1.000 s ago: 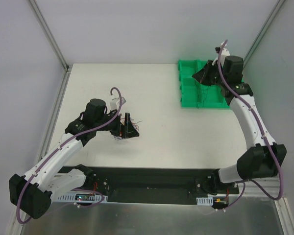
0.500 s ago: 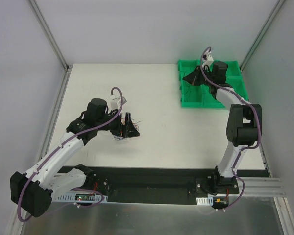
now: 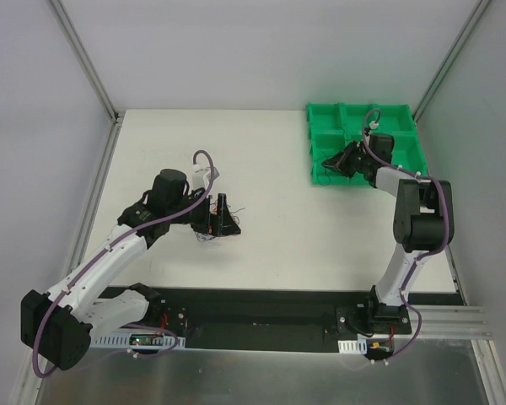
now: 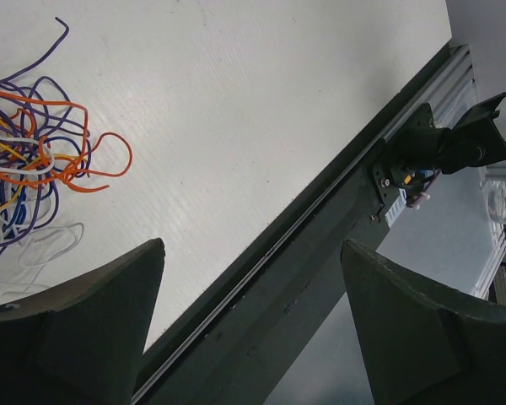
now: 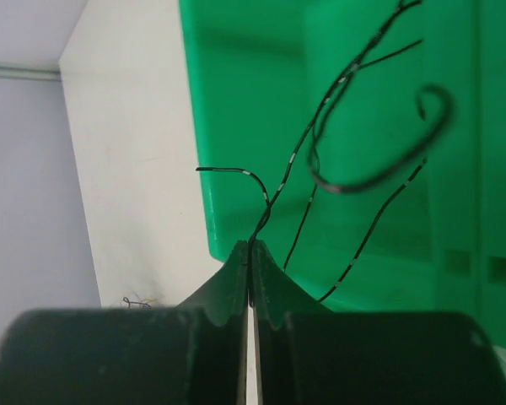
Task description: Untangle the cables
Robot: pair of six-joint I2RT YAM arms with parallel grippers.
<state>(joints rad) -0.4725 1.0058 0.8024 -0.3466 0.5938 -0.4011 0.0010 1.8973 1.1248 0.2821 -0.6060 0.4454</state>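
Green plastic of the tray right behind the right gripper. Fingertips pressed fully together, no gap, pinching a thin black cable at the very tip. From the pinch, strand rising away from the fingers and slanting to the right across the green floor, long axis roughly diagonal, with a short kinked end branching off to the left just above the tips. Further out and to the right, a second black strand, blurred, curled into a hook.

Left gripper spread wide, nothing between the fingers, nothing touched. Tangle of cables lying on the white table, out past the left finger and to its outer side, apart from it: orange, purple and white loops, no single direction, one orange loop bulging toward the gap between the fingers.
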